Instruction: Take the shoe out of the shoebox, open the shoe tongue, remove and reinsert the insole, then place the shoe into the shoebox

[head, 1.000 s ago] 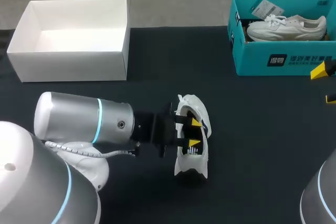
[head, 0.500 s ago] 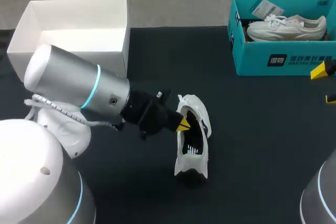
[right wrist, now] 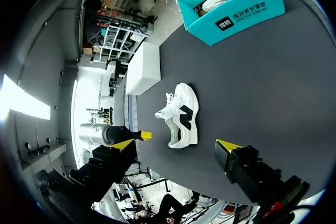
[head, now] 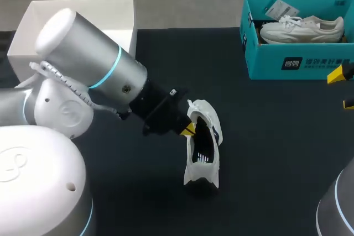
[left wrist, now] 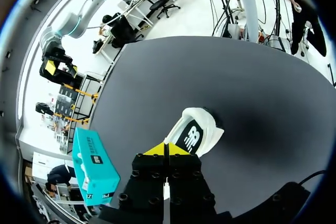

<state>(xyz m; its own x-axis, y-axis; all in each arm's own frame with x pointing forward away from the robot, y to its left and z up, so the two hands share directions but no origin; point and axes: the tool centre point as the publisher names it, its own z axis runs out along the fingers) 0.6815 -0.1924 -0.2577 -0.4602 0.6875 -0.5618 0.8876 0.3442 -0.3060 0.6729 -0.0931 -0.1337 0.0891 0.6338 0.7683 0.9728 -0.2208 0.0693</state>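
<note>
head view, shoe: the shoe (head: 202, 146) lies on the dark tabletop (head: 276, 153), out of any box. it is about midway between the left and right edges and closer to the near edge. its opening faces up and its long axis runs from far edge to near edge.
head view, left gripper: the left gripper (head: 189, 130) reaches in from the left. its yellow tips are at the left rim of the shoe's opening, about halfway along. whether they actually press on the rim i can't quite make out from up here.
head view, right gripper: the right gripper (head: 343, 89) is at the tabletop's right edge, well apart from the shoe.
head view, boxes: the teal shoebox (head: 298, 62) stands at the far right corner with a second white shoe (head: 301, 29) in it. an open white box (head: 72, 70) stands at the far left corner.
left wrist view, left gripper: the two yellow tips are pressed together with no gap and nothing pinched between them. the shoe is just ahead of them, its opening turned toward the fingers.
right wrist view, right gripper: the fingers are spread wide and carry nothing. the shoe lies ahead, out on the tabletop, with the teal shoebox farther off.
what the next move turns on: the shoe is broadside to the left gripper, its length running across the fingers' line of reach. the left arm is far nearer than the right. by my reckoning the tongue work falls to the left arm, whose closed tips need to go over the rim and along the shoe's length.
</note>
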